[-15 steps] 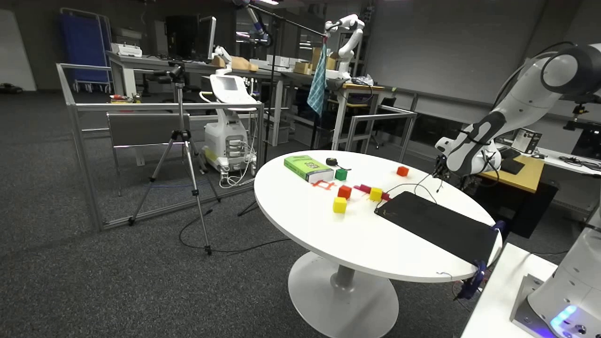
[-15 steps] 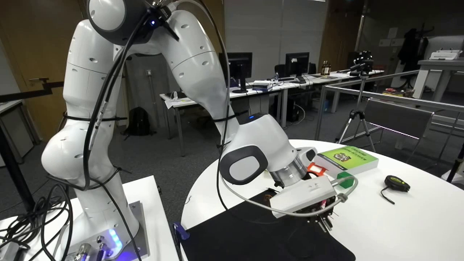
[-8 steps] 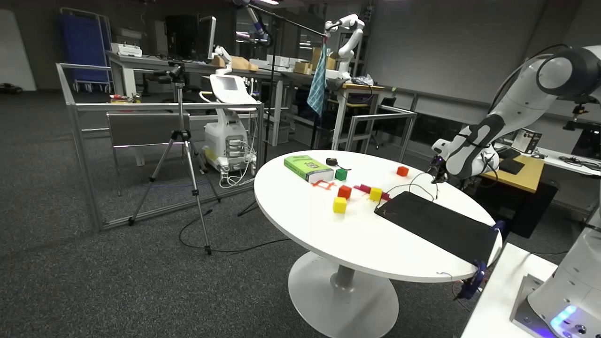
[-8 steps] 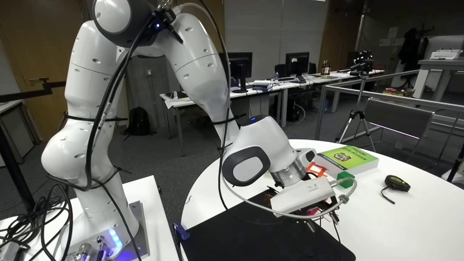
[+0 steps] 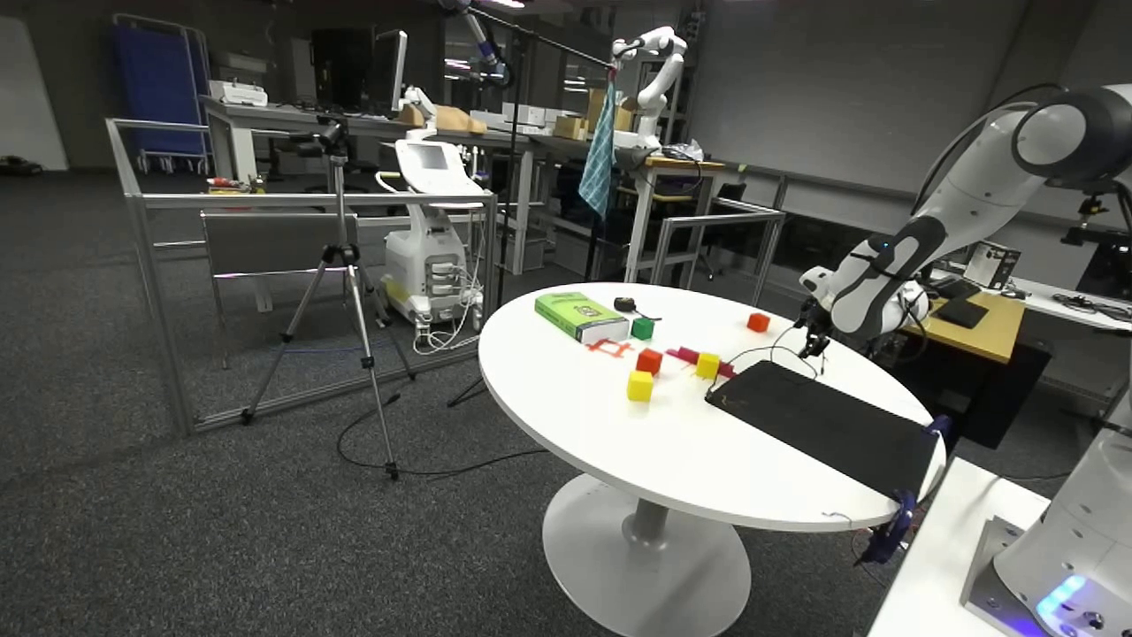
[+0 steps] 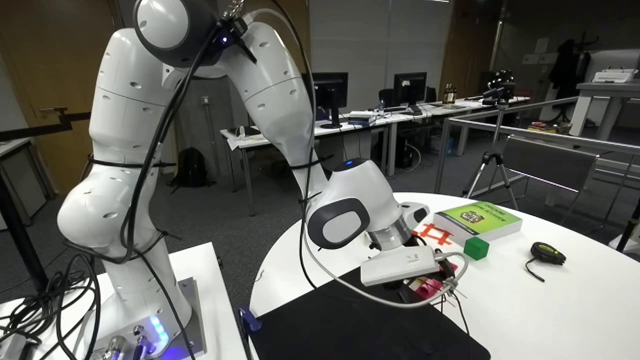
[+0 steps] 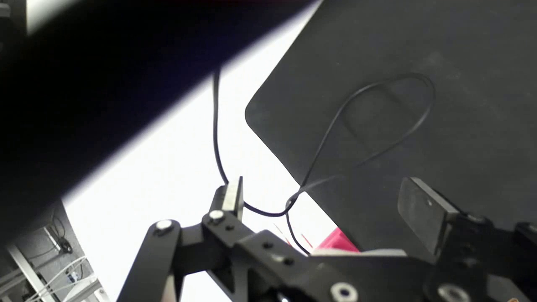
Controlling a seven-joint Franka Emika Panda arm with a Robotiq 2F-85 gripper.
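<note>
My gripper [image 7: 325, 197] stands open in the wrist view, its two fingers [image 7: 423, 214] wide apart with nothing gripped between them. A thin black cable [image 7: 268, 214] loops across the gap and passes by the left finger; whether it touches that finger I cannot tell. Below lies a black mat [image 7: 461, 105] on the white table, and a pink piece [image 7: 337, 241] peeks out by the mat's edge. In an exterior view the gripper [image 5: 812, 342] hangs low over the table near the mat's far side. The white casing on the wrist [image 6: 400, 266] hides most of the fingers in an exterior view.
On the round table [image 5: 566, 416] are a green book [image 6: 477, 220], a green cube [image 6: 476, 248], a tape measure [image 6: 547, 253], red cubes [image 5: 648, 361] [image 5: 758, 322] and yellow cubes [image 5: 640, 386] [image 5: 707, 365]. A blue clamp [image 5: 889, 531] grips the table edge by the mat.
The jaws have opened. My gripper has shifted left in both exterior views and a little lower in one of them, uncovering the green cube and more of the pink piece.
</note>
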